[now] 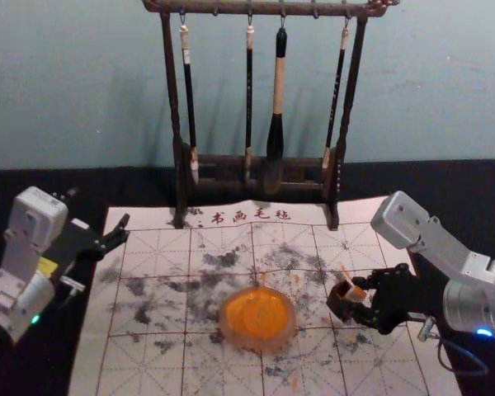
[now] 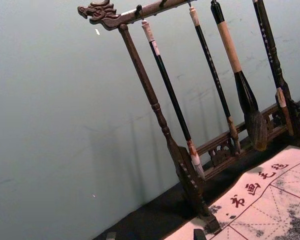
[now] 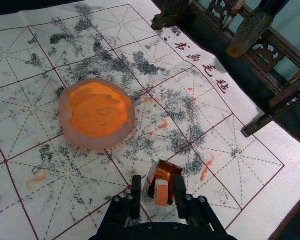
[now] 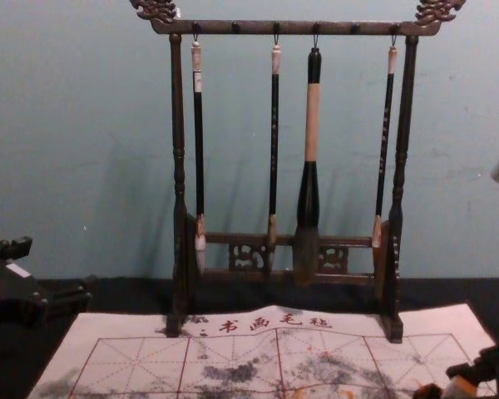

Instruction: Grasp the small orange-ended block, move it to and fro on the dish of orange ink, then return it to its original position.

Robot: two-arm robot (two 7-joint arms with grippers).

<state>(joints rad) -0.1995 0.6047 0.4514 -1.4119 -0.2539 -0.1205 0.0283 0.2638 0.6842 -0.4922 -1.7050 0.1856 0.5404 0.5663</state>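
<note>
R gripper (image 1: 358, 300) open round orange-ended block (image 1: 358, 294), fingers either side, gap visible in R wrist view; ink dish (image 1: 258, 319) approx. 9 o'clock of it, head view; L gripper (image 1: 97, 216) parked, open, dish's 10 o'clock.

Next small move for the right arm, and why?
I'd open the right pincer further and back away from the block. The right wrist view shows its fingers open on either side, with a visible gap on one side, so it doesn't look gripped. It's probably back in its place after the trip to the ink dish.
</note>
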